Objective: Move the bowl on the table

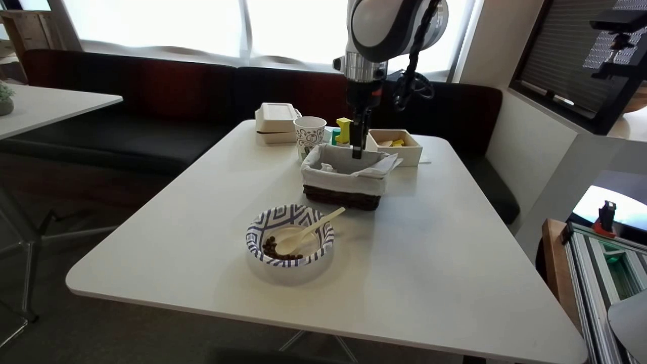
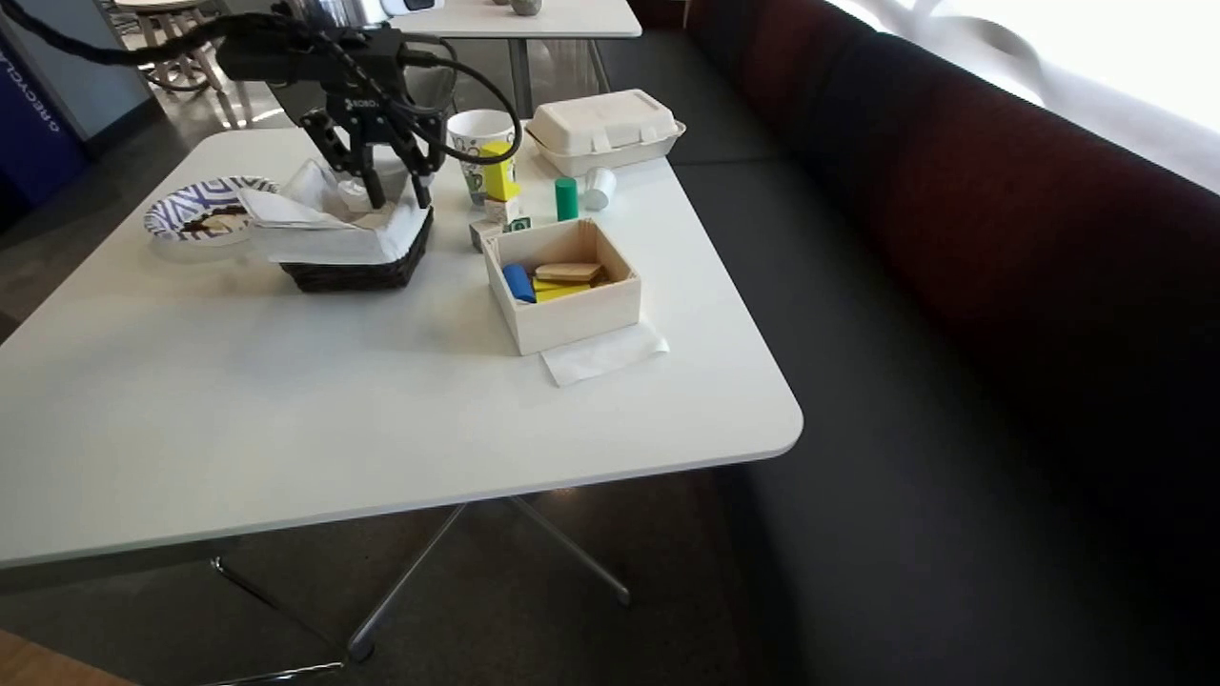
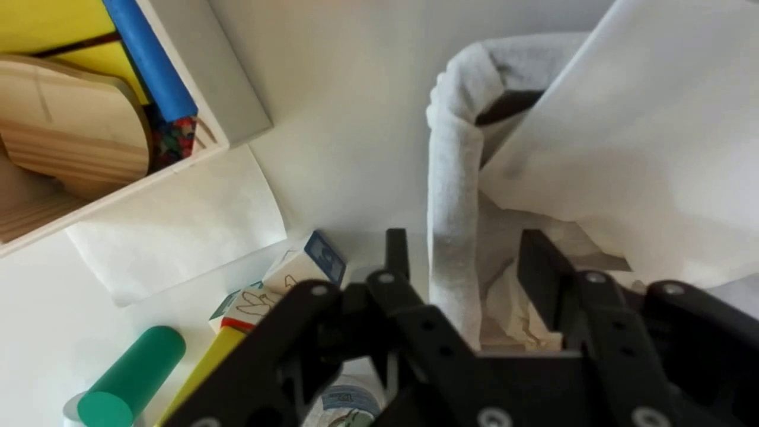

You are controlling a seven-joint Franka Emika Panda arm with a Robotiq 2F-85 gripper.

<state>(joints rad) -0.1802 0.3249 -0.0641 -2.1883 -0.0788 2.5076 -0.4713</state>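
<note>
One round bowl (image 1: 283, 216) with a zigzag pattern is the nearest thing on the white table (image 1: 177, 263) in an exterior view. In it are a few brown balls (image 1: 271, 247) and a pale spoon (image 1: 318, 226), its handle reaching past the rim. Just beyond stands the square bowl (image 1: 343, 197), upright on the table, dark and woven below, with a pale cloth lining (image 1: 333, 179) folded over its rim. White paper (image 3: 640, 148) lies in it and juts out past one side.

The gripper (image 2: 399, 195) points down at the square bowl. Its fingers (image 3: 539, 279) are apart; in the wrist view the lined rim runs between them, one finger on the inner side and one on the outer. Whether either touches the cloth, I cannot tell.

Next come the cup (image 1: 308, 132), upright just behind the square bowl, and the box (image 2: 581, 322), with a strip of table between it and the square bowl. A blue piece (image 3: 154, 65), yellow pieces (image 3: 53, 24) and a wooden piece (image 3: 77, 124) lie in the box, and a paper slip (image 2: 605, 354) shows at its foot. Near the cup and box are a yellow block (image 2: 500, 181), small white cartons (image 3: 302, 270) and a green cylinder (image 2: 566, 198), upright, with a white cylinder (image 2: 599, 189) just beside it. The clamshell (image 1: 277, 119) sits near the table's far edge. Behind runs a dark bench (image 1: 151, 96), bright windows (image 1: 162, 30) above.
</note>
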